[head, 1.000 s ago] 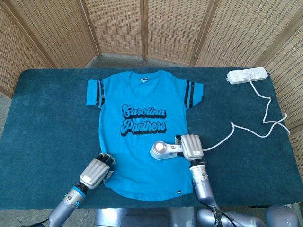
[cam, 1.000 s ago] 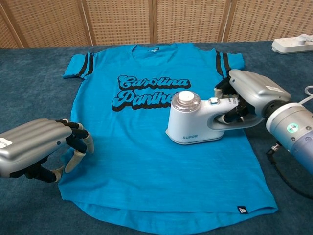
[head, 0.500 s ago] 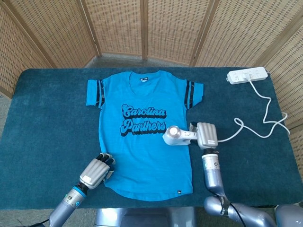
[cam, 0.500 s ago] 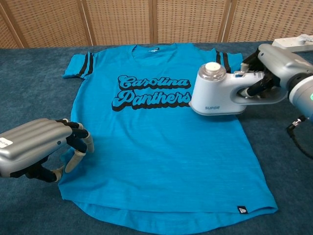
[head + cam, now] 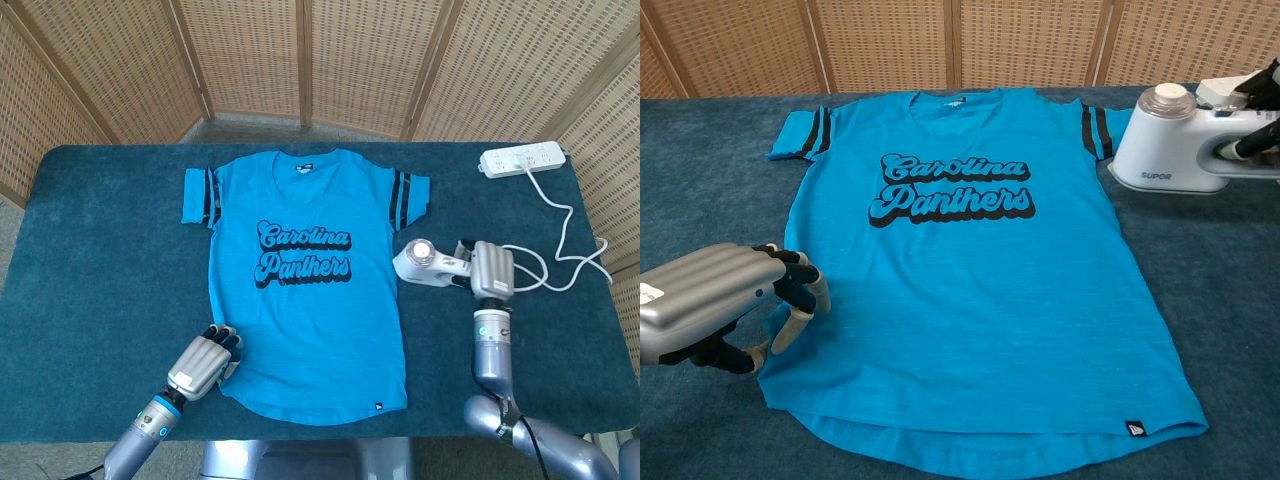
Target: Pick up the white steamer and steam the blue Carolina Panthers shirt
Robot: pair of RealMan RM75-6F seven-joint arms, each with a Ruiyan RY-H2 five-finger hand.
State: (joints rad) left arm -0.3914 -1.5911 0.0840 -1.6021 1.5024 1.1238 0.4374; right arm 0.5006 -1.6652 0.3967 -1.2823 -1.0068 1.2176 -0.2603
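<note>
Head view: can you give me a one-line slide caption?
Right hand holds white handheld steamer beside flat blue Carolina Panthers T-shirt; left hand rests at its hem.

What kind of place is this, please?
Probably a staged ironing station in a lab rather than a home: a shirt spread on a carpeted table, a steam iron in the right hand, wicker screens behind.

Iron (image 5: 424,262) right of shirt (image 5: 305,290) — apart.

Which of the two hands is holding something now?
The right hand: it grips the handle of the white steam iron beside the shirt. The left hand only rests on the shirt's lower corner.
</note>
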